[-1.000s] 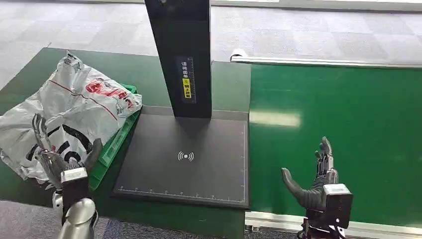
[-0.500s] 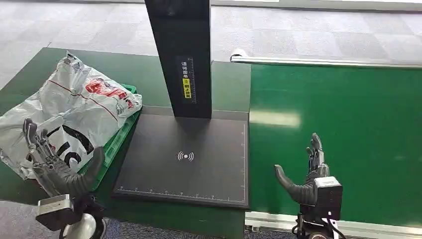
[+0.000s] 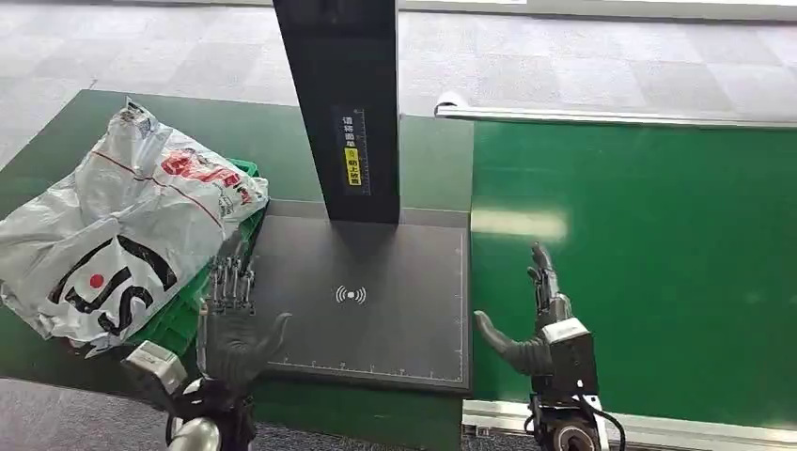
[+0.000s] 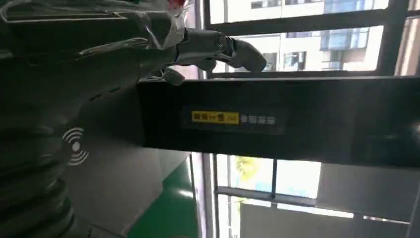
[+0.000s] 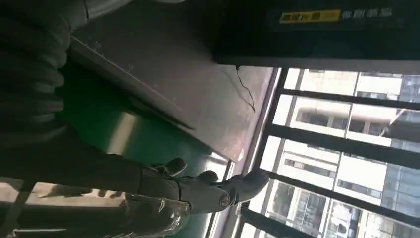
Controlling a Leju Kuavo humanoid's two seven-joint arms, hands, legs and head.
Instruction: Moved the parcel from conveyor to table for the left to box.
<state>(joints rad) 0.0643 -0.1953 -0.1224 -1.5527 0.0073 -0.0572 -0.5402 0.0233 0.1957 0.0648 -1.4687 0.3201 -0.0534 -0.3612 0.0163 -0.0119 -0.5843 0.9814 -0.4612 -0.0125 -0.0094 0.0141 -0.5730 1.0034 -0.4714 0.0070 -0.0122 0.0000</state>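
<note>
White parcel [image 3: 122,235] lies on green box [image 3: 209,282].

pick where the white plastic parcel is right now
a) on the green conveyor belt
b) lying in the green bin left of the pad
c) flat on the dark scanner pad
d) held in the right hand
b: the white parcel lies on the green bin beside the scanner pad, while the left hand and right hand are both open and hold nothing.
</note>
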